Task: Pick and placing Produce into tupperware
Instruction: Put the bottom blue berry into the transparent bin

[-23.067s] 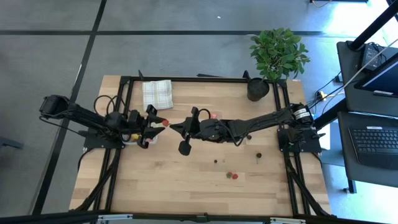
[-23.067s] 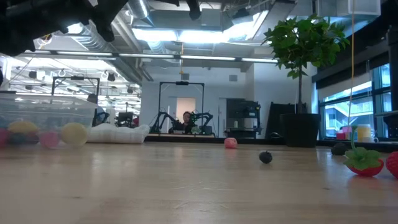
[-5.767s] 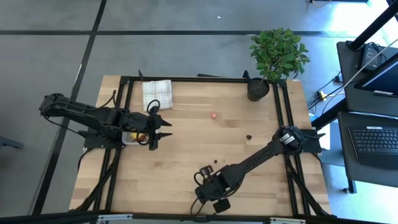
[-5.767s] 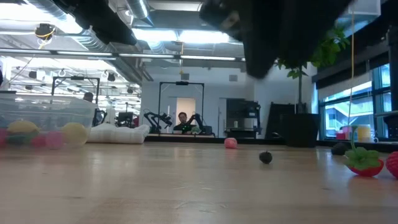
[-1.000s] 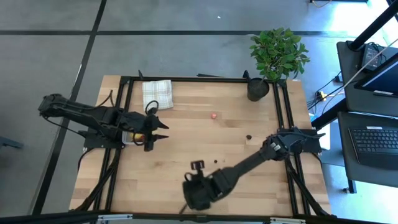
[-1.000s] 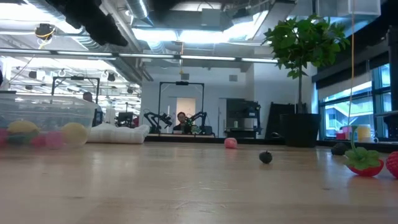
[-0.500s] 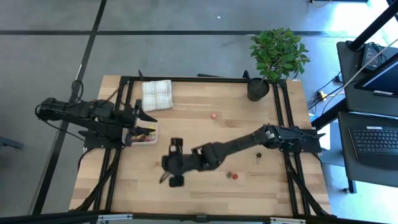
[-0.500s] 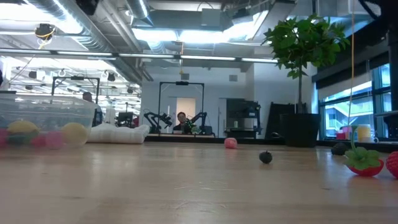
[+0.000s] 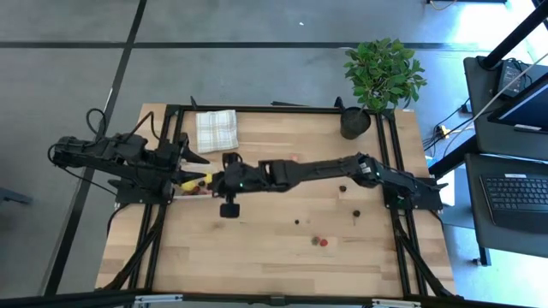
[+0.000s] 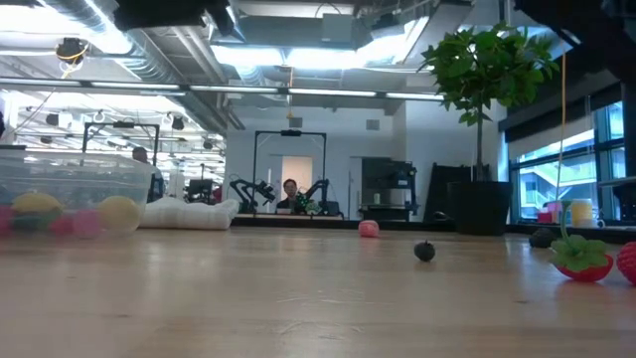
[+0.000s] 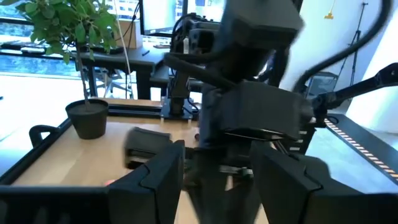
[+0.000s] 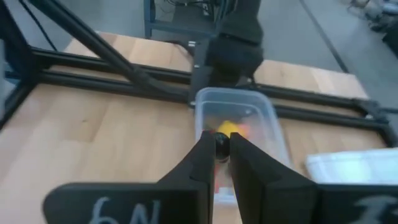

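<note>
The clear tupperware (image 12: 239,118) stands at the table's left side (image 9: 195,189) and holds a yellow lemon piece (image 12: 227,128) and red pieces. My right gripper (image 12: 221,149) reaches across the table to just above it (image 9: 213,181), shut on a small dark cherry (image 12: 221,144). My left gripper (image 11: 214,186) is drawn back to the left of the container (image 9: 193,165), level and open, with nothing between its fingers. Loose produce lies on the table: strawberries (image 9: 318,241), dark cherries (image 9: 297,222) and a pink piece (image 9: 294,158). My right gripper pinches the dark cherry (image 12: 221,144) between its two fingertips (image 12: 204,152), at their free ends. The fingers slant downward, coming from the table's right side. The cherry is lifted clear, over the tupperware's near end.
A folded checked cloth (image 9: 216,129) lies at the far left and a potted plant (image 9: 355,121) stands at the far right corner. Black frame rails (image 9: 274,109) run along the table's edges. The table's middle and near part hold only scattered fruit pieces.
My right gripper has swung from the table's near edge toward the far left, sinking and tipping closer to level, and now hangs over the tupperware, still shut. My left gripper has drawn back from the container toward the left edge, risen and tipped to level.
</note>
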